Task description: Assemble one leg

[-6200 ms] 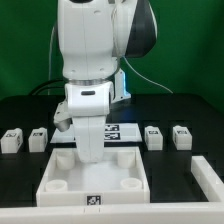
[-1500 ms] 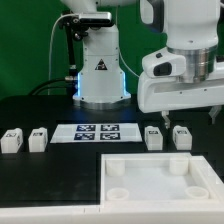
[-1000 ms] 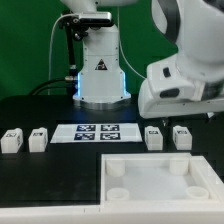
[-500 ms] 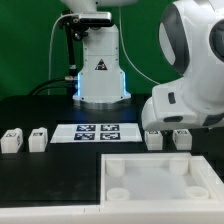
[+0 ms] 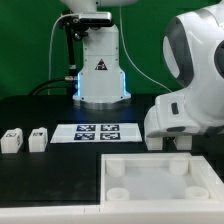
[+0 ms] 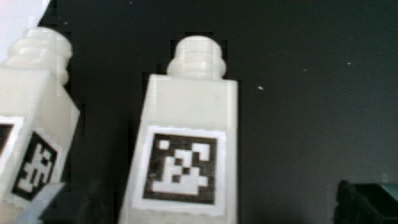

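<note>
In the wrist view a white leg [image 6: 187, 140] with a black-and-white tag lies lengthwise between my open gripper [image 6: 199, 205]; its peg end points away. One fingertip [image 6: 45, 196] shows beside it, and the other [image 6: 366, 200] stands well clear on the far side. A second leg [image 6: 32, 110] lies close alongside. In the exterior view my gripper [image 5: 168, 142] is low over these two legs at the exterior view's right and hides most of them. Two more legs [image 5: 12, 140] [image 5: 38, 138] lie at the exterior view's left.
The large white panel [image 5: 160, 180] with round corner sockets lies in front of the gripper, close to it. The marker board [image 5: 97, 131] lies in the middle of the black table. The robot base [image 5: 100, 70] stands behind it.
The arm has come down from high at the exterior view's right onto the two right-hand legs and now covers them. The panel and the left legs have stayed put over the last second.
</note>
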### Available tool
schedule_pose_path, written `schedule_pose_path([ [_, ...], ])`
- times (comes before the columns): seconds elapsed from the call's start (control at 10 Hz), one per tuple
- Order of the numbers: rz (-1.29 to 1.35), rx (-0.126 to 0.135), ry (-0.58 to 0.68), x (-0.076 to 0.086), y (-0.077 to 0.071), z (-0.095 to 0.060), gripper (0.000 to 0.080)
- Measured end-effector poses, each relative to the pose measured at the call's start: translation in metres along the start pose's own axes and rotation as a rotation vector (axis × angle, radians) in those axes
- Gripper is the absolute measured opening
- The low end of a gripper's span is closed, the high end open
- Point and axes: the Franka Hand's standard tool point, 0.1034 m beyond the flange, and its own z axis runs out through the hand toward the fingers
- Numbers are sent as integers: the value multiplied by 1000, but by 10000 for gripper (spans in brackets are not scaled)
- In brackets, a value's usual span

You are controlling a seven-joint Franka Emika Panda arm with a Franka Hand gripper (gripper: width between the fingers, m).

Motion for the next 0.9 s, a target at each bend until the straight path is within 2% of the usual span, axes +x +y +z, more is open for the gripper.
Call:
schedule_pose_path([
  [0.2, -4, 2, 8, 2, 0, 0, 649],
  [0.3, -4, 2, 8, 2, 0, 0, 558],
  [0.4, -4, 2, 8, 2, 0, 0, 423],
  [0.5, -4, 2, 8, 2, 0, 0, 423],
  [0.6, -4, 2, 8, 2, 0, 0, 291],
  [0.9, -4, 2, 8, 2, 0, 0, 291],
])
